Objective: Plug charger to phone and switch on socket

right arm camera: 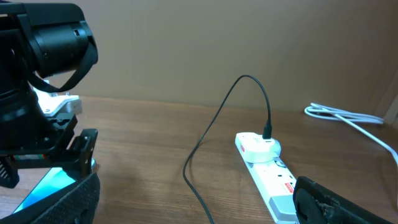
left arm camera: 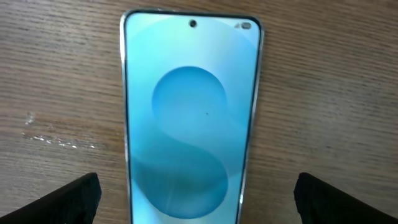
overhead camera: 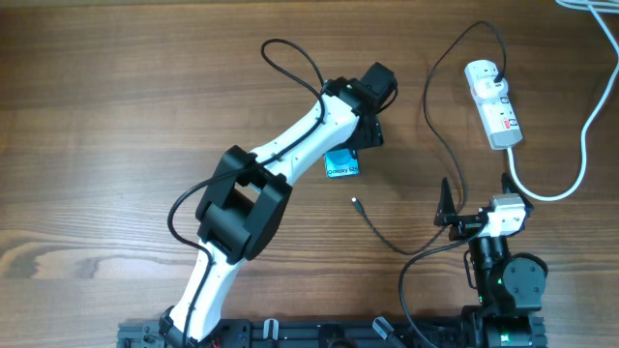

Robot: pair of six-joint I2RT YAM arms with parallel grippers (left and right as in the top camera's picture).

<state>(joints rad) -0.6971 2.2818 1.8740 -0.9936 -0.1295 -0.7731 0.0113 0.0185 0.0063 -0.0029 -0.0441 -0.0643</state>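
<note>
The phone point(left arm camera: 189, 118) lies flat on the wooden table with its teal screen up, and in the overhead view the phone point(overhead camera: 341, 164) is partly hidden under my left arm. My left gripper point(left arm camera: 196, 208) hovers over it, open, one finger on each side and clear of its edges. The charger point(overhead camera: 440, 145) runs from the white plug in the socket point(overhead camera: 493, 101) in a long loop down the table. Its metal tip point(overhead camera: 355, 202) lies loose just below the phone. My right gripper point(overhead camera: 476, 193) stands open near its base, empty, with the socket point(right arm camera: 267, 171) ahead on the right.
A thick white cord point(overhead camera: 580, 145) curves from the socket to a coil at the table's back right. My left arm point(overhead camera: 280, 164) crosses the middle of the table diagonally. The charger cable point(right arm camera: 208, 143) trails across the wood between my right fingers.
</note>
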